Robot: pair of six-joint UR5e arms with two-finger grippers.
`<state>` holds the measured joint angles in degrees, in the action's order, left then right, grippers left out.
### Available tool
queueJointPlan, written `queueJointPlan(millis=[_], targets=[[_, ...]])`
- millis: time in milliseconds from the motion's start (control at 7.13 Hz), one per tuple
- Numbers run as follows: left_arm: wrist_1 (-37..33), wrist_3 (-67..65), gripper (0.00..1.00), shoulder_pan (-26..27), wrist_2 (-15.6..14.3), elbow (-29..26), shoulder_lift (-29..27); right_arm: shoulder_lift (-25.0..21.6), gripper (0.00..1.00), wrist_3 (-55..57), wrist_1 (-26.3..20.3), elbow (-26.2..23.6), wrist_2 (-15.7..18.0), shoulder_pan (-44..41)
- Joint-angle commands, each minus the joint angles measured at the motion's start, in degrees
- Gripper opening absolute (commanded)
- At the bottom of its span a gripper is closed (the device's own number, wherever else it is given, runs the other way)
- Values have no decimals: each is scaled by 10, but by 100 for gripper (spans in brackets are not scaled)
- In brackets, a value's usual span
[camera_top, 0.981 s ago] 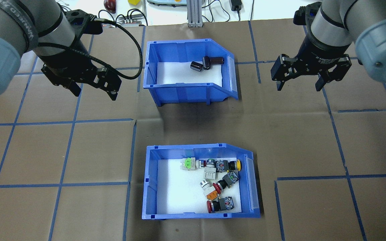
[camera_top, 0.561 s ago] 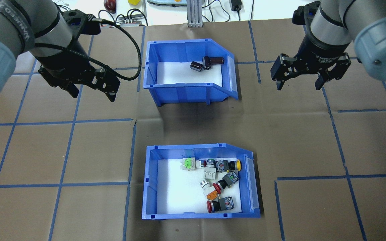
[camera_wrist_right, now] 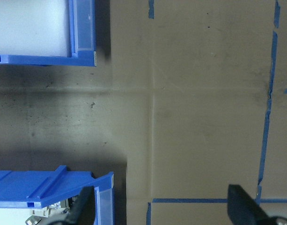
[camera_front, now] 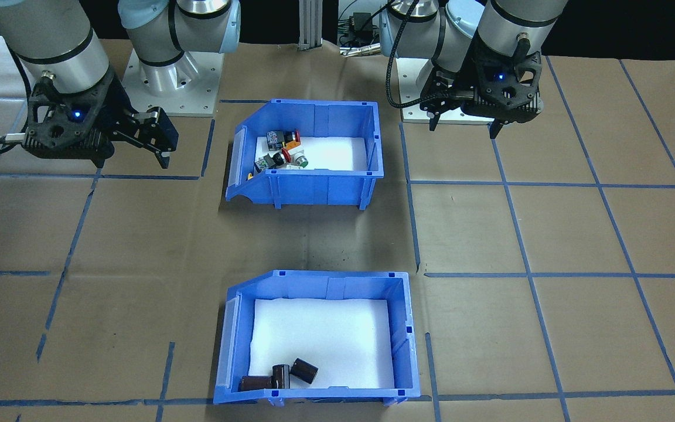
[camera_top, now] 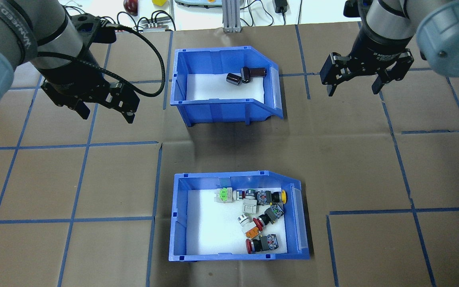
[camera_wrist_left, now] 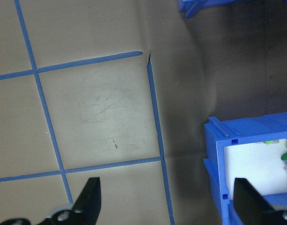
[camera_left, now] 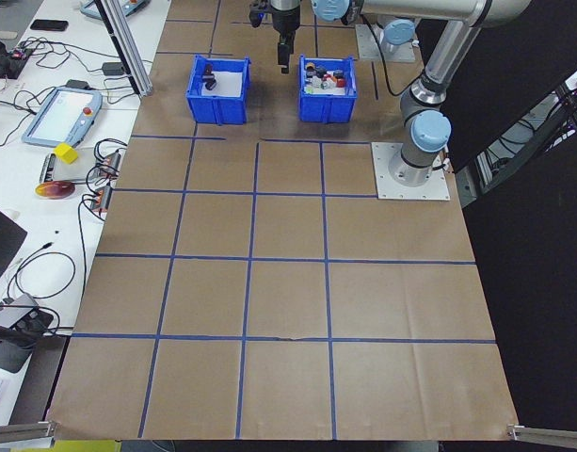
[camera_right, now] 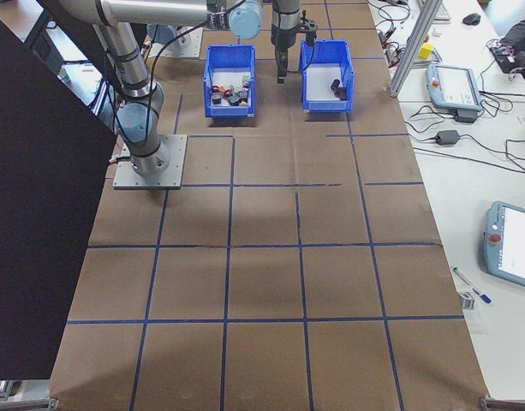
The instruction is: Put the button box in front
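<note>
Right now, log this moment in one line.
left hand open, empty | right hand open, empty | button box untouched, nearest robot

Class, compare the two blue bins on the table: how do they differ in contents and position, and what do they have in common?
Contents: the button box holds assorted push-button switches with red, green, orange and yellow caps; the other bin holds only a few dark cylinders.
Position: the button box sits nearer the robot's base, the other bin farther out on the table.
Shared: both are blue, open-fronted with white floors, upright, openings facing the same side, and neither is touched by a hand.
</note>
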<state>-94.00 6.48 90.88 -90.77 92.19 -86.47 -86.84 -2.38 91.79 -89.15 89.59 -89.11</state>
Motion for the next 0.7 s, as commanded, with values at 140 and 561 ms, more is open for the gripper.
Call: queueJointPlan(millis=[140,561], targets=[[17,-136,99,1,-2,2,-10,69,100,-52,-4,83,0,-19],[20,-415,99,11,5,39,12,116,100,-196,-2,119,2,-64]])
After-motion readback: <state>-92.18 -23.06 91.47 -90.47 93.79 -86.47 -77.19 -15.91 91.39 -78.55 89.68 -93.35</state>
